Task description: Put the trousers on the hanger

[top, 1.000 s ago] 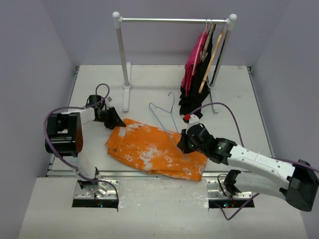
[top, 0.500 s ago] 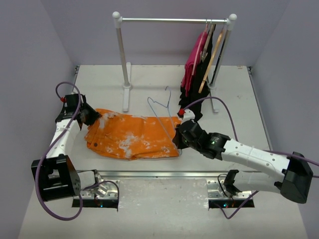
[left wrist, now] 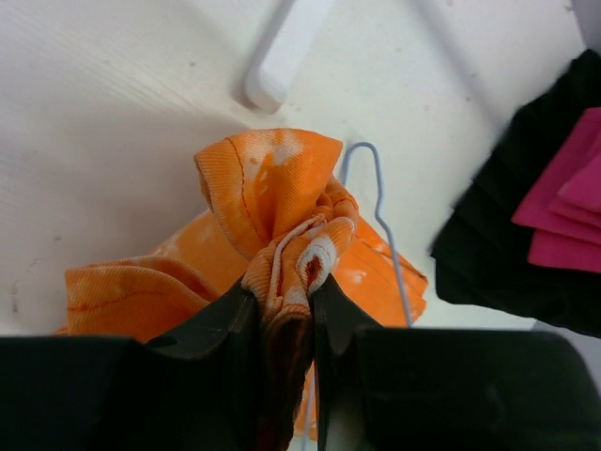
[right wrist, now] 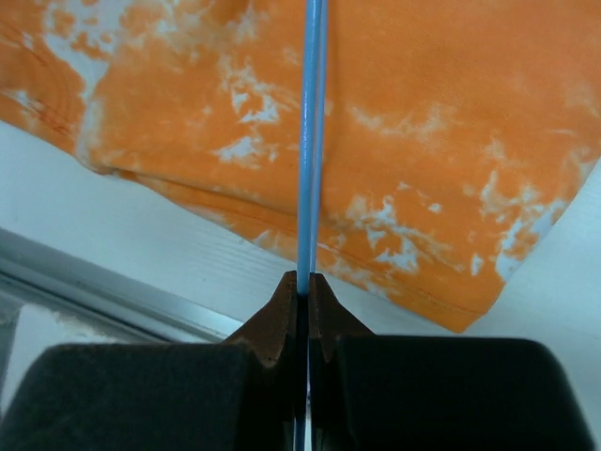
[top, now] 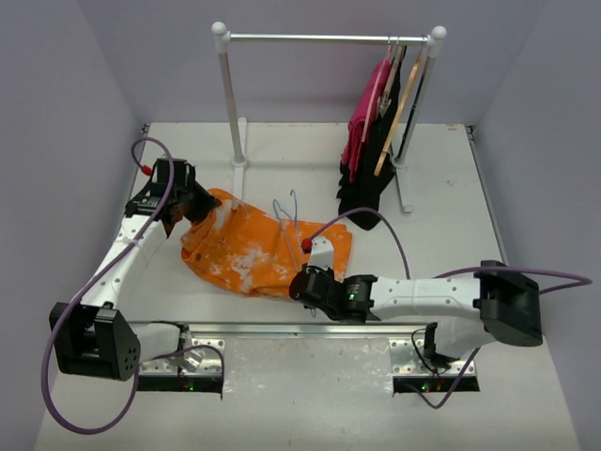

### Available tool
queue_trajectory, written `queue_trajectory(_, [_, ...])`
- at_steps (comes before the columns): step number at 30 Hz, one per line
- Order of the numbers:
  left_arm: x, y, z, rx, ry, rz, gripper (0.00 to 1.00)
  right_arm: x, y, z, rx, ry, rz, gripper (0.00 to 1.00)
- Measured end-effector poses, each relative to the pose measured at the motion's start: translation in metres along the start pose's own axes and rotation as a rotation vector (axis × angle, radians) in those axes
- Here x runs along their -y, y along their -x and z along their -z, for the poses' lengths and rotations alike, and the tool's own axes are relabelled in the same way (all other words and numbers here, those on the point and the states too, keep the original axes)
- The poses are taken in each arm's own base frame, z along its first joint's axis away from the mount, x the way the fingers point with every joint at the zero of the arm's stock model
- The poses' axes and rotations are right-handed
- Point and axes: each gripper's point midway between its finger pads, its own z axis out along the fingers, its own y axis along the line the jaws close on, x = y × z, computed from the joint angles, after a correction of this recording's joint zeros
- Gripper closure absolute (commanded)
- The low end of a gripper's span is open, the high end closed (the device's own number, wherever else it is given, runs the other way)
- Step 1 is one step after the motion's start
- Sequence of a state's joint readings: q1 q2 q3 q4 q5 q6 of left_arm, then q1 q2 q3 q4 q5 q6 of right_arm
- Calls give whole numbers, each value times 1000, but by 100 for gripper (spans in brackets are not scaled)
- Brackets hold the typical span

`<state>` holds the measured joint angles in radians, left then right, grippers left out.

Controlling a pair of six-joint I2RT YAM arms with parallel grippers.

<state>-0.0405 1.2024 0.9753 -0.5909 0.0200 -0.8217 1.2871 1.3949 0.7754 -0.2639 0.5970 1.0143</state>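
Two grasps are set: the left pincer clenches a bunched end of the trousers, crumpled on the tabletop, and the right pincer clamps the hanger lying across them, so draping likely remains.

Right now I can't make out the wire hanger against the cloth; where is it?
The wire hanger lies across the orange trousers at mid-table in the top view, its near end pinched in the right gripper, hook pointing toward the clothes rack.
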Motion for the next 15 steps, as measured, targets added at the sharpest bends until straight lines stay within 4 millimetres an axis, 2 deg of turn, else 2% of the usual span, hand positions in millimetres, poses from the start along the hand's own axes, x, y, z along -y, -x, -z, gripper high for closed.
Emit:
queue_trajectory(3, [17, 5, 11, 14, -19, 3, 100, 3, -13, -15, 0, -68, -22, 100])
queue_trajectory(8, [27, 6, 21, 16, -16, 14, 100, -1, -17, -29, 24, -88, -97, 100])
queue_trajectory(12, [36, -11, 23, -6, -23, 16, 100, -6, -14, -31, 52, -68, -158, 100])
queue_trajectory(15, [55, -36, 25, -31, -60, -7, 100, -8, -16, -31, 59, -59, -178, 100])
